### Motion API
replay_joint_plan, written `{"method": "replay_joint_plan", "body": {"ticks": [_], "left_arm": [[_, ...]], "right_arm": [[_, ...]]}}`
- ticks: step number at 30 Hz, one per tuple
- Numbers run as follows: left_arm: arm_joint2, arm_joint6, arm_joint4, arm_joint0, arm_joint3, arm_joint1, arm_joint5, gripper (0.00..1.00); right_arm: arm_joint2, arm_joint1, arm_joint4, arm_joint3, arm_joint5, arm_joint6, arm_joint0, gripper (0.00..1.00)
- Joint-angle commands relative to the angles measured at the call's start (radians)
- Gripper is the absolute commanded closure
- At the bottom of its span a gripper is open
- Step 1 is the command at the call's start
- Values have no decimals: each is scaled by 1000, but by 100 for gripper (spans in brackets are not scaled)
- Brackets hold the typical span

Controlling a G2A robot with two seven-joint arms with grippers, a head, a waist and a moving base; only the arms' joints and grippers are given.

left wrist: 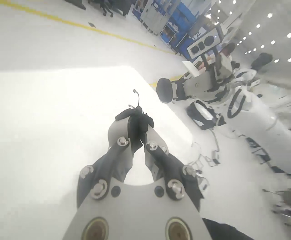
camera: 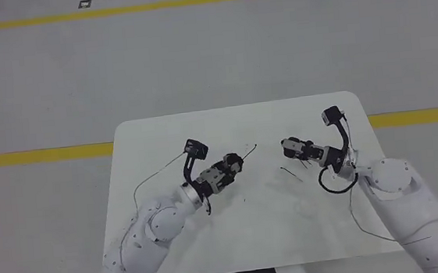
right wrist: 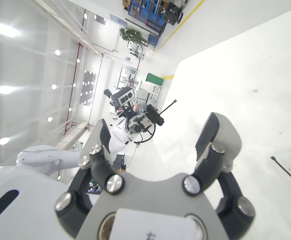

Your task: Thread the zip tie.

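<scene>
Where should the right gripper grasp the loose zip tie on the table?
Probably mid-strap, from straight above, straddling its width: the tie lies flat and thin on the table, near the open right gripper.

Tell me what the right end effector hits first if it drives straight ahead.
Likely the zip tie held by the left end effector, straight ahead of the open right end effector; depth is unclear.
</scene>
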Motion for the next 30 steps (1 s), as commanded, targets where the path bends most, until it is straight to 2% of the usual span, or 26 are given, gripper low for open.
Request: {"method": "replay_joint_plan", "body": {"ticks": [1, 3, 9, 18, 19, 21, 22, 23, 26, 28, 30], "left_arm": [[-5, -67, -110, -6, -7, 10, 0, 100], [-10, -104, -193, -10, -15, 20, 0, 100], [2, -208, -356, -28, -26, 41, 0, 100], [5, -216, -360, -33, -27, 43, 0, 100], [9, -204, -377, -30, -23, 41, 3, 100], [17, -222, -456, -32, -16, 39, 0, 100], [20, -244, -501, -35, -15, 39, 0, 100], [23, -278, -587, -35, -18, 38, 0, 100], [15, -390, -765, -38, -6, 38, 0, 100], [6, -457, -832, -44, 11, 37, 0, 100], [4, -526, -909, -48, 33, 34, 0, 100]], "right_arm": [[1, 0, 11, 16, 0, 63, 11, 0], [0, -1, 56, 46, 0, 148, 27, 0], [2, -19, 225, 138, 0, 371, 66, 0], [2, -19, 225, 138, 0, 371, 66, 0], [2, -19, 225, 138, 0, 371, 66, 0], [-8, -21, 242, 138, 15, 363, 61, 0], [-12, -21, 246, 152, 29, 366, 65, 0], [-19, -22, 261, 165, 25, 379, 74, 0], [-43, -28, 365, 215, 8, 468, 99, 0], [-57, -31, 422, 251, 0, 522, 117, 0], [-89, -32, 464, 262, 0, 522, 131, 0]]}}
